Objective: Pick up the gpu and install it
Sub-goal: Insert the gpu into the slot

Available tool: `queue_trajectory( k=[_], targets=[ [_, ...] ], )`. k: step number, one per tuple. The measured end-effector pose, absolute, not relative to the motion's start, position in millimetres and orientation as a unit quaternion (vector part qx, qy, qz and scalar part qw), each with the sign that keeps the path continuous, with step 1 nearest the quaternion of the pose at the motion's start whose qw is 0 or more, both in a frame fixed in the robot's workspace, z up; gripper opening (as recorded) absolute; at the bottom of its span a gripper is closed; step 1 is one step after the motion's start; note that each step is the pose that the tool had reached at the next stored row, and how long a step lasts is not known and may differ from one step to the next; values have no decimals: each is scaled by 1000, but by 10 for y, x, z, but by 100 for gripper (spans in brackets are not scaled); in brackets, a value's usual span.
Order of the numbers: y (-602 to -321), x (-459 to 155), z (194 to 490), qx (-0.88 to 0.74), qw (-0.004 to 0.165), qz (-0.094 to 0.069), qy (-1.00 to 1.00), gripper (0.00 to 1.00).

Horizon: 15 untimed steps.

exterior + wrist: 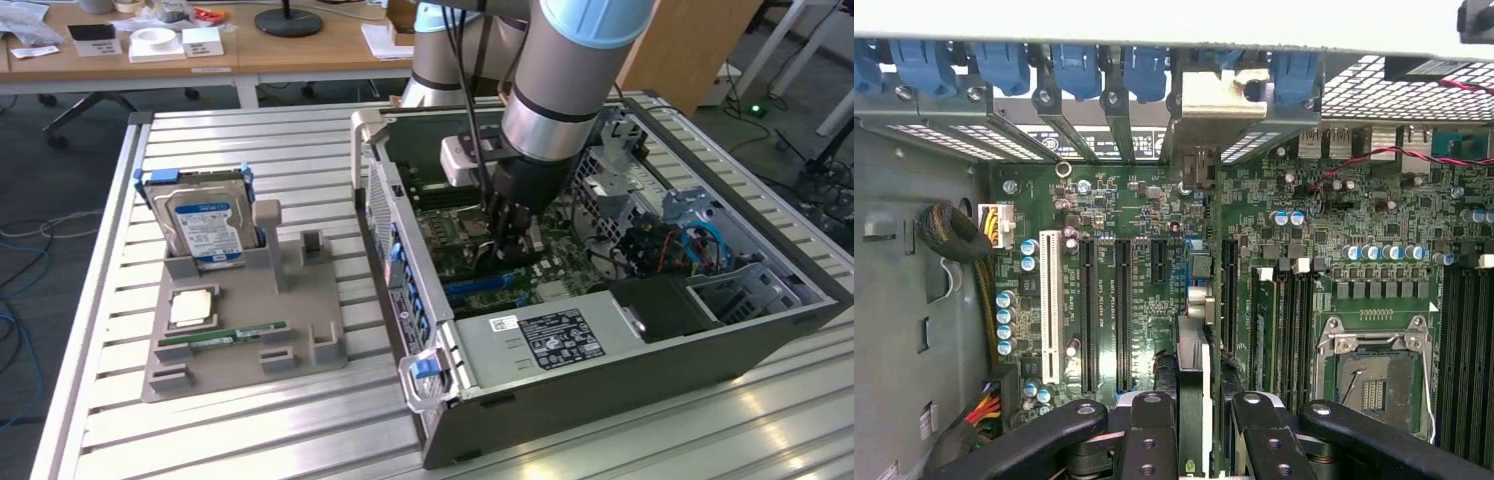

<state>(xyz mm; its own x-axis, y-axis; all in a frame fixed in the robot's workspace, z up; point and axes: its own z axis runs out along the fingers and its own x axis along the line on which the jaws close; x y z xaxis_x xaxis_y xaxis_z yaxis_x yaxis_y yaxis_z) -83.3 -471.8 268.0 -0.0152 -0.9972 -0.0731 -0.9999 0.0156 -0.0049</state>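
The gripper (1199, 425) reaches down into the open computer case (601, 350), its fingers (1149, 430) clamped on the gpu (1192, 350). The card stands on edge over the green motherboard (1124, 200), just beside the long black slots (1122, 310), and its silver bracket (1219, 100) meets the rear wall under the blue clips (1004, 65). Whether the card is fully seated cannot be told. On the exterior view's left, a grey holder (300, 345) on the slatted table (267, 140) carries the hard drive (207, 225) and the RAM stick (220, 338).
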Motion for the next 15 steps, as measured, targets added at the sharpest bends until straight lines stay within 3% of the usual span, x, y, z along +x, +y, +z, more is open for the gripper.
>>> queue_trajectory(
  k=[15],
  targets=[
    [-4706, -833, 2660, -701, 28, 24, 712, 26]
  ],
)
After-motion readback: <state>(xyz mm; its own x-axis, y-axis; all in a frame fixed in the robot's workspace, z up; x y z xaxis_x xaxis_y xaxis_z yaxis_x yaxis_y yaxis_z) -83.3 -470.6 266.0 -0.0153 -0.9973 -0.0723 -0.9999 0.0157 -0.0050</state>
